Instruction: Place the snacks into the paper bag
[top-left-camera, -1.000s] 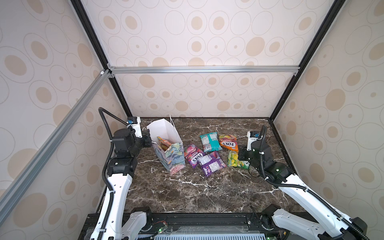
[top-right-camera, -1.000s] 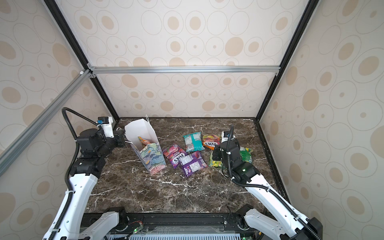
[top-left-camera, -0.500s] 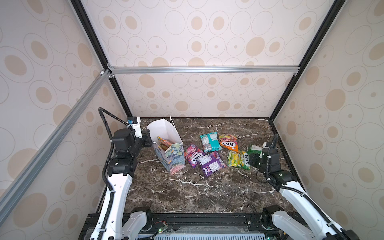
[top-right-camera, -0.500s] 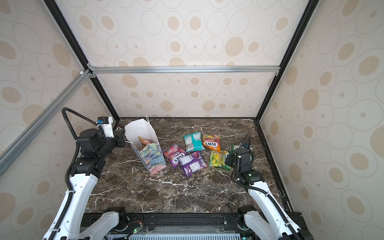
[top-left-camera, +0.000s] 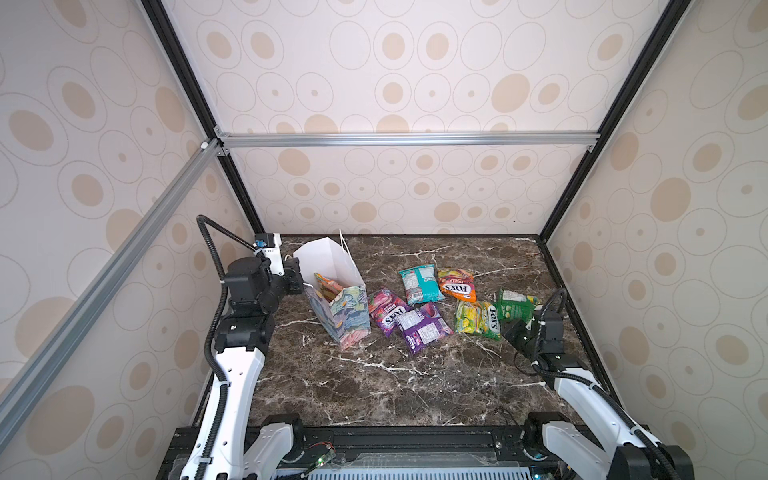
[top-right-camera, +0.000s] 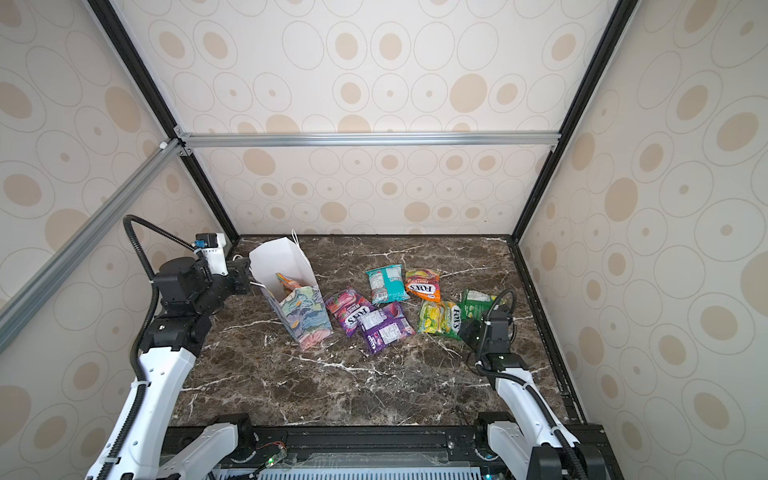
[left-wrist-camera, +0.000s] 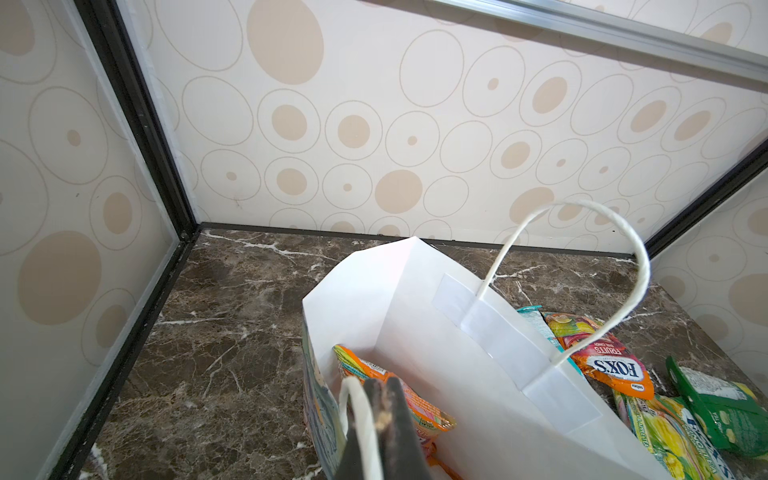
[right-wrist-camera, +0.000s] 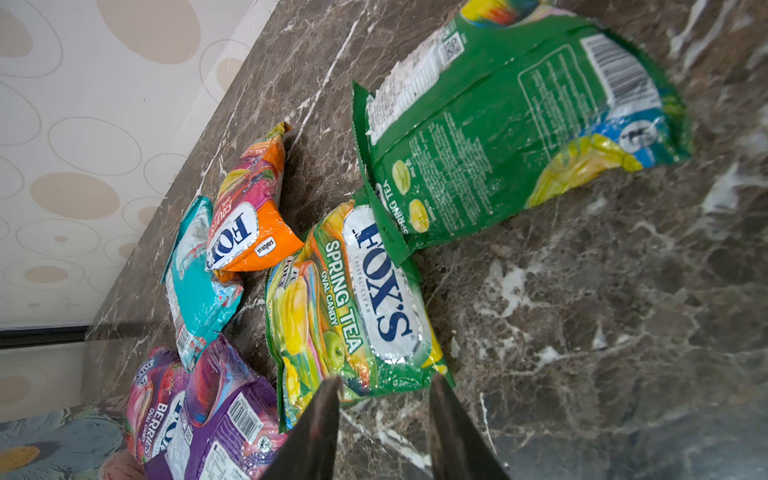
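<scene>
A: Where is the bag, and which way does it face?

B: The tall pastel-floral paper bag (top-left-camera: 349, 316) (top-right-camera: 305, 316) (left-wrist-camera: 436, 353), white inside, stands on its base at the far left of the brown marble table (top-left-camera: 374, 395). Its mouth is up and its long axis is near vertical, with the top leaning a little far-left in both top views. One glossy orange multicolour packet (top-left-camera: 326, 286) (top-right-camera: 286, 282) (left-wrist-camera: 399, 395) stands on end inside, on the gripper's side.

A: Is it held?

B: Yes. The left gripper (top-left-camera: 301, 284) (top-right-camera: 249, 282) (left-wrist-camera: 380, 415) sits at the bag's left rim, its fingers pressed together on the white cord handle (left-wrist-camera: 361, 419) there. The other handle (left-wrist-camera: 623, 249) arches free.

A: And the other snacks?

B: Six lie flat on the marble, to the right of the bag.
- **Beside the bag:** the pink-red berries packet (top-left-camera: 386, 309) (top-right-camera: 347, 309) (right-wrist-camera: 153, 399) runs far-left to near-right. The purple packet (top-left-camera: 424, 326) (top-right-camera: 384, 326) (right-wrist-camera: 224, 415), back up, lies across its near end, running near-left to far-right.
- **Farther back:** the teal packet (top-left-camera: 419, 284) (top-right-camera: 386, 284) (right-wrist-camera: 195, 282), back up, runs far to near. The orange fruits packet (top-left-camera: 457, 284) (top-right-camera: 423, 284) (right-wrist-camera: 249, 216) is just right of it, and its logo reads upside down from the near side.
- **Nearer, to the right:** the yellow-green Spring Tea packet (top-left-camera: 478, 318) (top-right-camera: 440, 318) (right-wrist-camera: 349, 299) runs roughly left to right, its logo at the right end. The green packet (top-left-camera: 515, 303) (top-right-camera: 478, 303) (right-wrist-camera: 511, 124), back up, also lies roughly left to right, with one corner lapping over the Spring Tea packet.

A: The right gripper?

B: The right gripper (top-left-camera: 507, 328) (top-right-camera: 465, 328) (right-wrist-camera: 384, 382) is low at the Spring Tea packet's near right end, pointing far-left. Its fingers are apart with bare marble between them, and it holds nothing.
</scene>
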